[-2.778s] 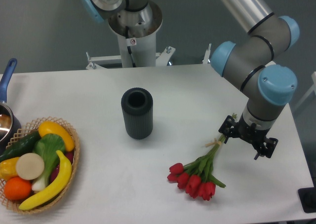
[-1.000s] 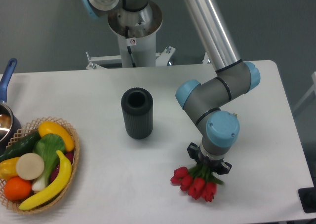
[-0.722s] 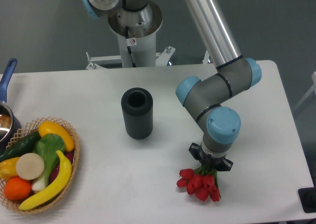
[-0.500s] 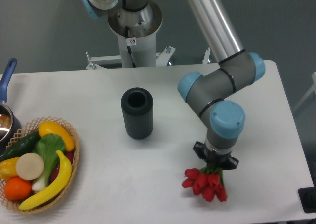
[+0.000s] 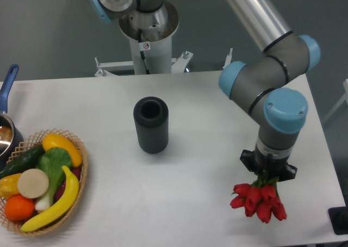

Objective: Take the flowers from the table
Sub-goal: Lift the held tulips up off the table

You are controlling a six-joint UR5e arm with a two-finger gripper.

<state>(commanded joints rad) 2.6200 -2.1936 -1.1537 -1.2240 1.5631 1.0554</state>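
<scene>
Pincer (image 5: 267,176) apparently gripping flowers (image 5: 259,198), white table (image 5: 190,203)

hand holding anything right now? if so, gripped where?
Yes: the flowers, gripped at the stem end, red blooms hanging below the hand. The arm hides the fingers, so the exact contact point can't be seen.
</scene>
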